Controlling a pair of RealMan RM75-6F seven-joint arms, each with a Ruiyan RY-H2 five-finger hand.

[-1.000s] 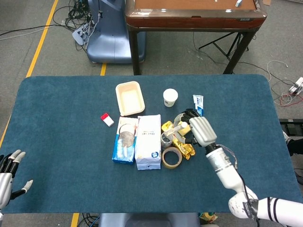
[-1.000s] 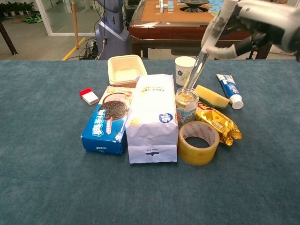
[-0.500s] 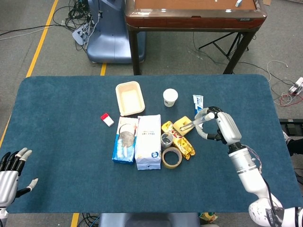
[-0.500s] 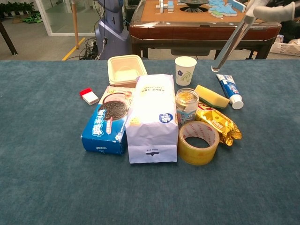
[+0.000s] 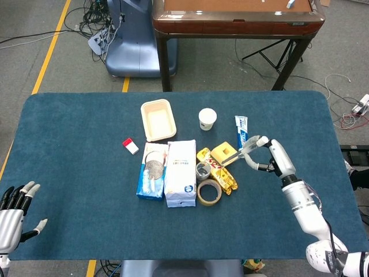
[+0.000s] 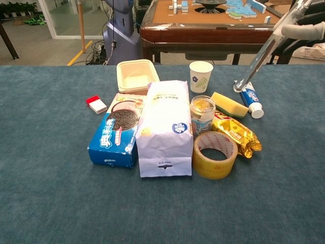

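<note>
Your right hand (image 5: 271,158) holds a clear glass tube (image 6: 259,57) pinched near its upper end, lifted clear of the desk (image 5: 75,150) and out to the right of the cluster. Judging from this, you are in the carry step: the tube is up in the air and has no resting place yet. The next move calls for a steady wrist and a bare patch of desk to lower onto, since the tube's low end hangs just above the toothpaste tube (image 6: 249,99) and near the yellow sponge (image 6: 228,104).

The tube's long axis runs on a slant. In the chest view its rounded closed end points down and to the left, towards the open jar (image 6: 202,113), and its upper end rises right into your fingers.

Your left hand (image 5: 14,210) sits at the near left edge of the desk, fingers spread, holding nothing.
</note>
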